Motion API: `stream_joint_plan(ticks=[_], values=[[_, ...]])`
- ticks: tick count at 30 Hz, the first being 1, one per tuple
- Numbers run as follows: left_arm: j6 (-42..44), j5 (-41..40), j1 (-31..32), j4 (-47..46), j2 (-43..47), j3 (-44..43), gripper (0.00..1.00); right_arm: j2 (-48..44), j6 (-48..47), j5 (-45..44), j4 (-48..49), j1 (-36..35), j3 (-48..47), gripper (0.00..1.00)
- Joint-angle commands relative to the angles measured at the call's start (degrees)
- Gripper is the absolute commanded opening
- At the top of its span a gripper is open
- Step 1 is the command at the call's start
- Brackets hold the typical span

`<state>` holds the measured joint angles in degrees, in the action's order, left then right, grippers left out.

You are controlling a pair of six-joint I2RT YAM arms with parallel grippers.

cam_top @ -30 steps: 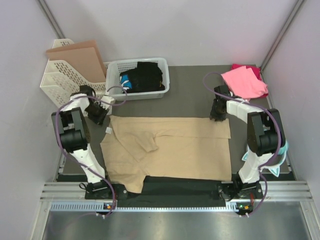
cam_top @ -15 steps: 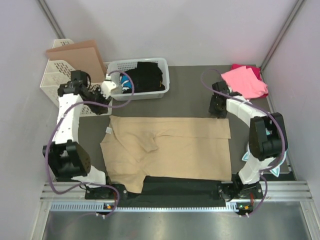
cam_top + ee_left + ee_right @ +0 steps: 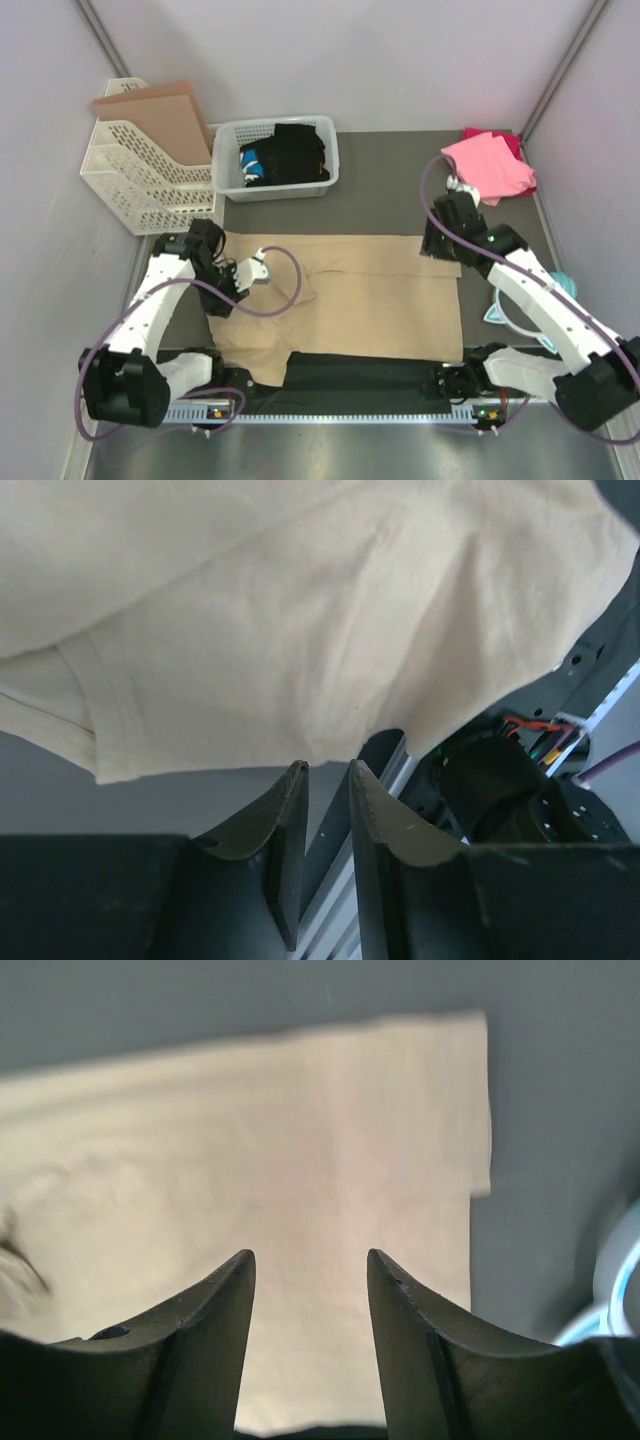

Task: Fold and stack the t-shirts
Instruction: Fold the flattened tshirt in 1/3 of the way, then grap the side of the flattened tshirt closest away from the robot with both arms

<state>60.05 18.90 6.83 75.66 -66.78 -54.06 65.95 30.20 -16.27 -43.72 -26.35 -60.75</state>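
The tan t-shirt [image 3: 370, 300] lies spread flat across the middle of the dark table [image 3: 380, 200]. The pink t-shirt [image 3: 488, 165] rests on a darker magenta one [image 3: 510, 138] in the far right corner. The left pincer [image 3: 325, 775] is low at the tan shirt's left edge, its fingers a narrow slit apart and holding nothing. The right pincer [image 3: 310, 1260] hovers over the shirt's far right corner, fairly wide and empty. A white basket [image 3: 222, 160] of dark clothes stands at the far side.
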Motion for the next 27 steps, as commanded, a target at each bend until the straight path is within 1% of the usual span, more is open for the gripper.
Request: stream_joint_plan(ticks=[1, 4, 5, 8, 11, 12, 14, 17, 18, 21, 23, 27], values=[[3.9, -4.4, -0.2, 9.1, 5.4, 5.0, 0.32, -6.2, 6.0, 1.1, -7.8, -4.0, 7.3, 0.49], [3.8, -4.8, -0.2, 5.6, 7.2, 7.7, 0.36, -9.9, 9.5, 2.6, -9.2, -6.3, 11.4, 0.49], [3.8, -4.7, -0.2, 5.0, 7.3, 8.6, 0.40, -10.7, 10.3, 2.6, -9.9, -6.7, 11.8, 0.49], [3.1, -5.3, -0.2, 2.5, 6.6, 10.0, 0.45, -11.4, 12.4, 2.5, -11.0, -9.2, 13.0, 0.50], [3.6, -5.5, -0.2, -1.1, 5.2, 11.4, 0.48, -11.4, 14.2, 2.0, -11.8, -11.5, 14.1, 0.50], [3.7, -5.5, -0.1, -2.1, 4.5, 11.7, 0.51, -11.3, 15.4, 1.8, -12.1, -12.8, 14.3, 0.50], [3.1, -6.3, 1.4, -4.7, 2.2, 11.7, 0.52, -11.7, 16.8, 1.7, -12.9, -14.2, 15.1, 0.50], [2.1, -7.6, 4.7, -6.0, -1.8, 10.5, 0.53, -12.5, 20.9, 1.1, -13.5, -17.8, 16.6, 0.51], [1.8, -8.3, 5.4, -7.9, -2.8, 10.4, 0.54, -12.6, 22.9, 0.4, -13.8, -19.4, 17.0, 0.52], [0.5, -9.9, 7.8, -11.6, -7.6, 10.6, 0.54, -12.5, 26.0, -0.9, -14.5, -21.3, 18.5, 0.52], [-1.0, -9.6, 9.5, -12.4, -11.2, 10.3, 0.56, -12.4, 27.5, -1.2, -14.3, -22.1, 19.4, 0.52], [-1.8, -10.0, 10.7, -17.7, -14.2, 11.7, 0.57, -12.3, 30.2, -2.1, -13.8, -23.2, 20.7, 0.53]])
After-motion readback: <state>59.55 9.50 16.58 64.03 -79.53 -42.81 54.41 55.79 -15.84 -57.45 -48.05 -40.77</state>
